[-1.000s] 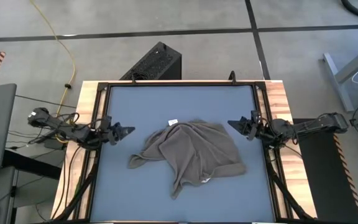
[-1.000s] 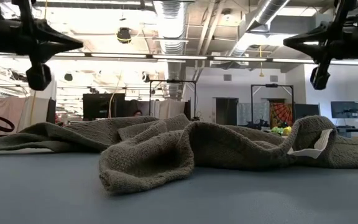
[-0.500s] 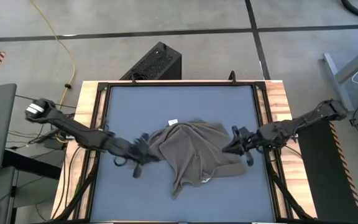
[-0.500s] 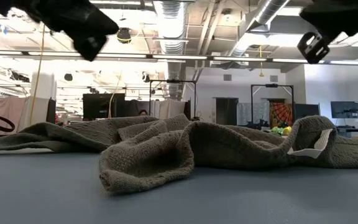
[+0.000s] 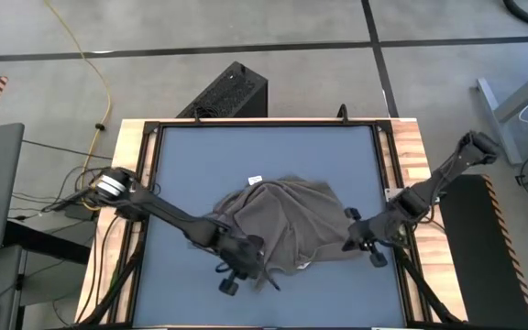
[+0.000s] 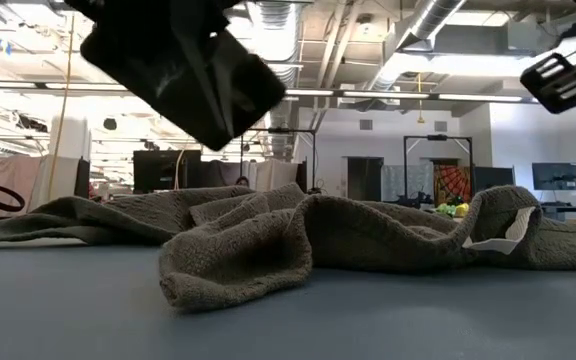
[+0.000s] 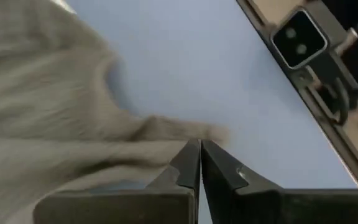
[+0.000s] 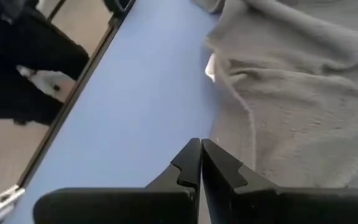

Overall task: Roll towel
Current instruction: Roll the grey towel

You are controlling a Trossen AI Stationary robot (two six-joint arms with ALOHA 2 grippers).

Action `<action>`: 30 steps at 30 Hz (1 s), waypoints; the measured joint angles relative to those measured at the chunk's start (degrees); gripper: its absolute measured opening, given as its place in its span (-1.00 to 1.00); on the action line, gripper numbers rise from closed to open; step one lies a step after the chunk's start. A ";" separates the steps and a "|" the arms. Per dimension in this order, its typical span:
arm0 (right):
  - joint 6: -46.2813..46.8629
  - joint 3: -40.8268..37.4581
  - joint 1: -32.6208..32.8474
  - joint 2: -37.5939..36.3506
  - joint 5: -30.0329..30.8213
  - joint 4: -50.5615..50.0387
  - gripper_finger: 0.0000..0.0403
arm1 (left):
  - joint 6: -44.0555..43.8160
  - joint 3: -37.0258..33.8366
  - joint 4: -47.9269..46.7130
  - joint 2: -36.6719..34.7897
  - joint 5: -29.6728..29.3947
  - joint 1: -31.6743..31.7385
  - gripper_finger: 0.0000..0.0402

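Dark arms now nearer towel (image 5: 287,220)

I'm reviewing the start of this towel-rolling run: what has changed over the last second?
Both arms swung in from the table's side edges toward its near edge. The left gripper, shut, now hangs over the towel at its near-left corner; the right gripper, shut, is beside the towel's right edge. Neither has taken hold of anything. The towel lies crumpled as before, its white tag in the same spot.

Two dark jointed arms (image 5: 168,218), matte black tapered fingers (image 7: 188,163) — pale band near the left base
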 joint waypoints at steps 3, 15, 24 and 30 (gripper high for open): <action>-1.17 0.03 1.46 1.14 0.04 0.08 -0.80 | 3.49 7.16 -6.94 4.39 2.38 -0.31 -0.81; -0.69 0.04 2.42 6.14 0.57 -1.71 -0.57 | 13.33 21.18 -24.25 14.84 1.52 -0.25 -0.03; 2.29 0.04 4.61 6.23 4.38 -4.87 -0.31 | 19.95 21.18 -26.90 15.70 -5.28 0.02 -0.07; 2.33 0.04 7.63 6.23 10.72 -5.84 -0.35 | 14.47 21.18 -29.09 15.70 -5.80 0.50 -0.62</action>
